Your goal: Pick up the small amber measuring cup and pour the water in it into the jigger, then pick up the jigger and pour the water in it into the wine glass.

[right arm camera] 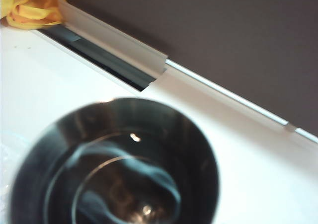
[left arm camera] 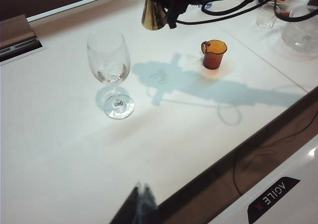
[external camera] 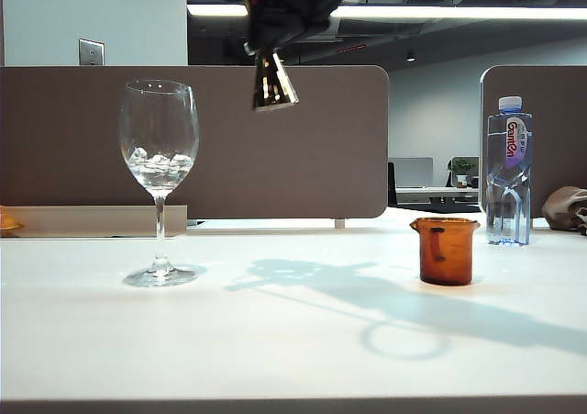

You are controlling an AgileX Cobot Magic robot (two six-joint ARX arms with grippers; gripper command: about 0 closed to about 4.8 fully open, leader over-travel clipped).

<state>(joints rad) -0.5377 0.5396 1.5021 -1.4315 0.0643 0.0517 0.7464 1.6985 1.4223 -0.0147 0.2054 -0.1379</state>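
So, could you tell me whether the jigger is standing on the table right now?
No, the jigger hangs in the air, held by the right end effector well above the table, right of the wine glass.

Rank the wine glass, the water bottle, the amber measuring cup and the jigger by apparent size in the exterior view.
1. wine glass
2. water bottle, though it stands farther back, so unsure
3. amber measuring cup
4. jigger, partly hidden by the right gripper holding it up high

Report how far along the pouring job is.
Done: the amber cup stands back on the table, released. In hand: the right pincer holds the jigger high, right of the glass, which looks to hold some ice. Left: cannot tell whether pouring is over; jigger needs setting down. Left pincer idles.
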